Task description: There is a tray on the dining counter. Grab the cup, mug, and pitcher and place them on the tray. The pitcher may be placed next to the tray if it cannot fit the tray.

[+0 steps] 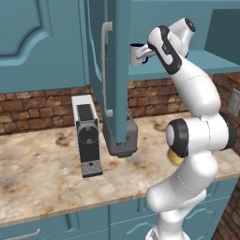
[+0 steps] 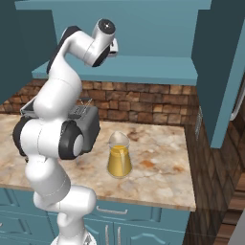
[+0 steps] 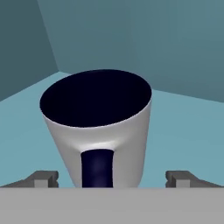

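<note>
With the mug sat inside the cabinet, gripper spread wide astride it — probably untouched — readying the pinch.

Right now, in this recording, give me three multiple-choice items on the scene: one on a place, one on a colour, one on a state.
1. Where is the mug?
A. on an open cabinet shelf
B. on the counter beside the pitcher
C. on the floor

2. What colour is the liquid in the pitcher?
A. green
B. orange-yellow
C. clear

3. How is the gripper?
A. shut on the mug
B. shut, empty
C. open, a finger on each side of the mug

Answers:
1 A, it stands on the teal shelf above the counter.
2 B, the lower part of the glass is orange-yellow.
3 C, the hand view shows both fingertips apart from the mug's wall.
</note>
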